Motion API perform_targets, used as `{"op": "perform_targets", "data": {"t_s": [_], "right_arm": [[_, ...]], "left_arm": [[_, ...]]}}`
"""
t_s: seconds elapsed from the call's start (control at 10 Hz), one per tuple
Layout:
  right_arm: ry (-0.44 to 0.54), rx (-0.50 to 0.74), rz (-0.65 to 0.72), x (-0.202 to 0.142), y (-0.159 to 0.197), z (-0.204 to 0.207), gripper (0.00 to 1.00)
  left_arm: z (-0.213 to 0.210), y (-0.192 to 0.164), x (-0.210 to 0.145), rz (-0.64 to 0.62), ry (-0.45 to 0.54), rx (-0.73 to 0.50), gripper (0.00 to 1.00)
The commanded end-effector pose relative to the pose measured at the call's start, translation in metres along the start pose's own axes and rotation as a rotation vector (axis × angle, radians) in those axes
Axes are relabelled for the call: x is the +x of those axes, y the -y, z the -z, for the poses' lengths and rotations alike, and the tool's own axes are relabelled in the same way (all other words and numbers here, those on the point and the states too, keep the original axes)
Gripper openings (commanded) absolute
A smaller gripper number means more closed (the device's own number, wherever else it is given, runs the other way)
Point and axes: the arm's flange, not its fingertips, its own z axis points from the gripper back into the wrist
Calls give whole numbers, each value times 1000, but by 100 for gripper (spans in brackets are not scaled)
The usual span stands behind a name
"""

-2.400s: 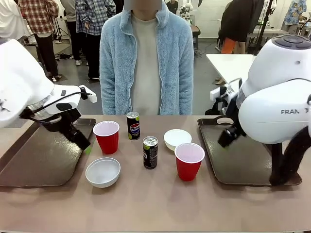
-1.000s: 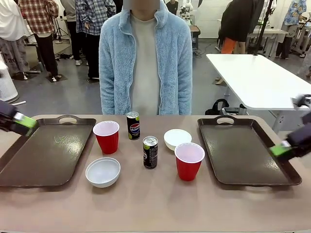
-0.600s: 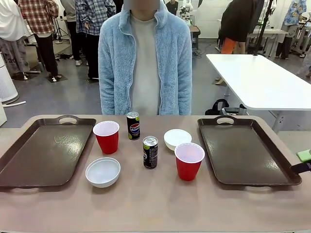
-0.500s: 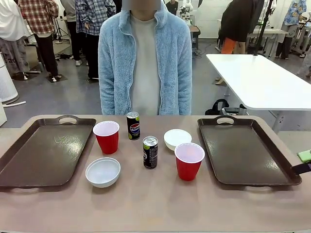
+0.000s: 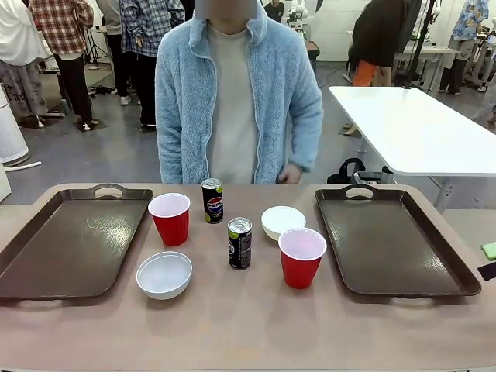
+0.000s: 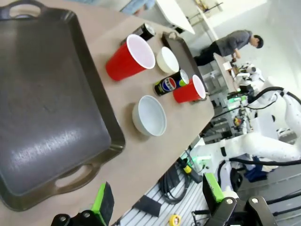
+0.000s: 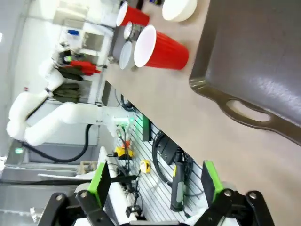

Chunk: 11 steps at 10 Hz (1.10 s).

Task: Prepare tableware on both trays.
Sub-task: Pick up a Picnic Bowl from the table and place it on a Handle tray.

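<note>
Between two bare trays [image 5: 77,240], red cups [image 5: 169,217], white bowls [image 5: 164,273] and cans [image 5: 239,242] stand clustered on the worktop [image 5: 248,333], apparently staged for sharing out; left gripper [image 6: 157,197] and right gripper [image 7: 154,181] hang spread and empty, clear of its edges.

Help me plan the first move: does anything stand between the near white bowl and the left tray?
Nothing visible does. The bowl sits beside the left tray, bare table between them; the red cup stands farther back, off that path.
</note>
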Motion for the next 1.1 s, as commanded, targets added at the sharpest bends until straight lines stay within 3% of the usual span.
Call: {"op": "perform_targets", "data": {"t_s": [0.0, 0.8, 0.9, 1.0], "right_arm": [[9, 29, 13, -2, 4, 1, 100], [9, 29, 13, -2, 4, 1, 100], [9, 29, 13, -2, 4, 1, 100], [9, 29, 13, -2, 4, 1, 100]], "left_arm": [[2, -5, -2, -12, -2, -20, 100], [2, -5, -2, -12, -2, -20, 100], [3, -5, -2, -19, -11, -6, 100], [14, 20, 9, 38, 10, 109, 100]]}}
